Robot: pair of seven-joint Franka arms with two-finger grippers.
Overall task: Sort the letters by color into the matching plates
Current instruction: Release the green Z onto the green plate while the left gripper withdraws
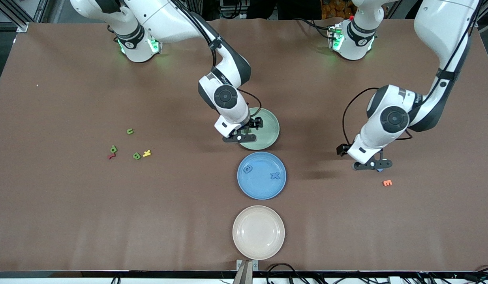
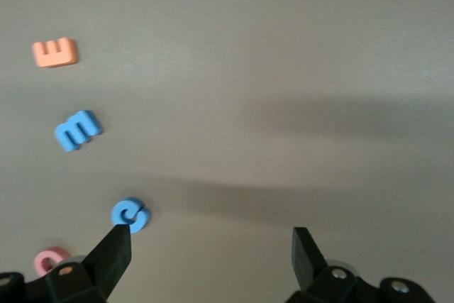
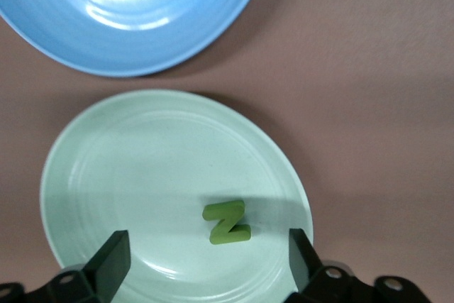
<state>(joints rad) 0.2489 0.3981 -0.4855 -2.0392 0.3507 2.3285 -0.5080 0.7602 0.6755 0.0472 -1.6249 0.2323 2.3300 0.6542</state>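
The front camera looks down from high across the brown table (image 1: 70, 217), facing both arms. Each wrist camera looks close down; the right wrist and front views share the round mint-green plate (image 3: 142, 154) (image 1: 269, 136).

Glossy glazed green plate (image 3: 106, 175) and blue plate (image 3: 128, 26) on a matt brown table (image 1: 70, 217).

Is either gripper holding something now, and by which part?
Nothing is held. The right gripper is open over the green letter Z; the left gripper is open too.

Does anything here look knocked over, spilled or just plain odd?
Nothing is spilled or damaged. The one oddity: the cream plate, nearest the front camera, holds nothing, while the green plate holds a green Z and the blue plate two blue letters.
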